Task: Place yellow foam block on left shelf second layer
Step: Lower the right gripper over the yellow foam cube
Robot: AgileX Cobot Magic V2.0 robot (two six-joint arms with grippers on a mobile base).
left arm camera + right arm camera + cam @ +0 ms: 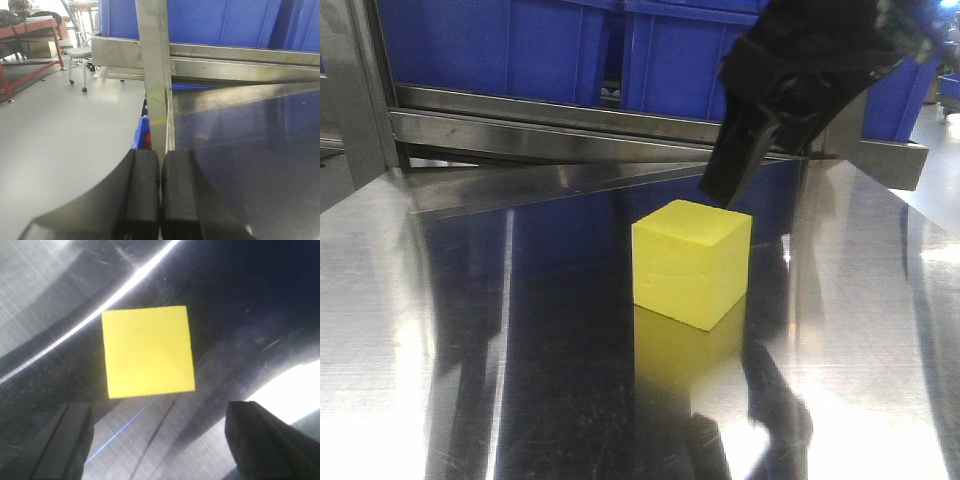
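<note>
Yellow foam block [692, 262]: sat flat and upright near the middle of the mirror-bright steel table surface [470, 340], held by nothing, in front of a rack loaded with blue bins [500, 45]. Showed in the right wrist view as a clean yellow square, ahead of the two dark fingers [65, 440] rather than between them. Right gripper [725, 188]: hovered just above the cube's far edge, jaws spread wider than the block, clasping nothing. Left gripper [160, 192]: sat at the table's edge by the upright steel post [155, 75], pads pressed together on nothing. Read as either the approach to a grasp or the moment after a release; could not settle which. If a grasp: called for shifting to centre the fingers about the cube, dropping straight down, then closing gently on the soft foam. Found no brand, label or readable writing anywhere.
</note>
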